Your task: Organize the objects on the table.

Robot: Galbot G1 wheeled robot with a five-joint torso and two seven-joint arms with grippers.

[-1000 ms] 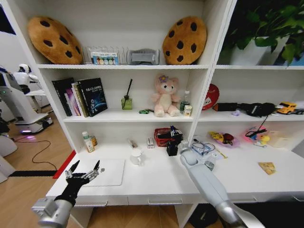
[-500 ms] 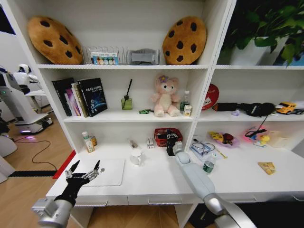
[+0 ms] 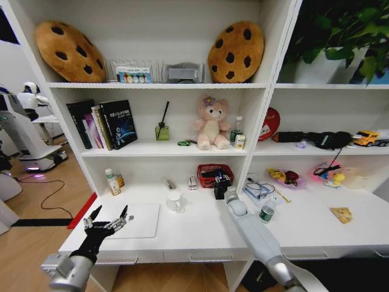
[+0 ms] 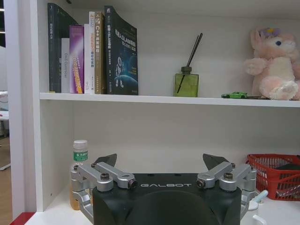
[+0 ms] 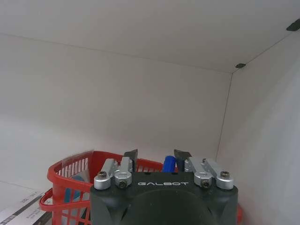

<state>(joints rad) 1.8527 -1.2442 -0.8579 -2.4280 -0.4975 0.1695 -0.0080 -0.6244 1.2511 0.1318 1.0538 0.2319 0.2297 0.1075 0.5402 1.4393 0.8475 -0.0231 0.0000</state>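
The left pincer (image 3: 108, 220) hovered spread wide at the front edge of the bench (image 3: 200, 228), left of the white cup (image 3: 175, 201). Right of that cup, the right pincer (image 3: 222, 180) stood part-spread around a blue object (image 5: 168, 163) at the red basket (image 3: 209, 174).

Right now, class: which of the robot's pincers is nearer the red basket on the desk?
The right. The right pincer is at the red basket, fingers partly open. The left pincer hovers open over the desk's front left corner, far from it.
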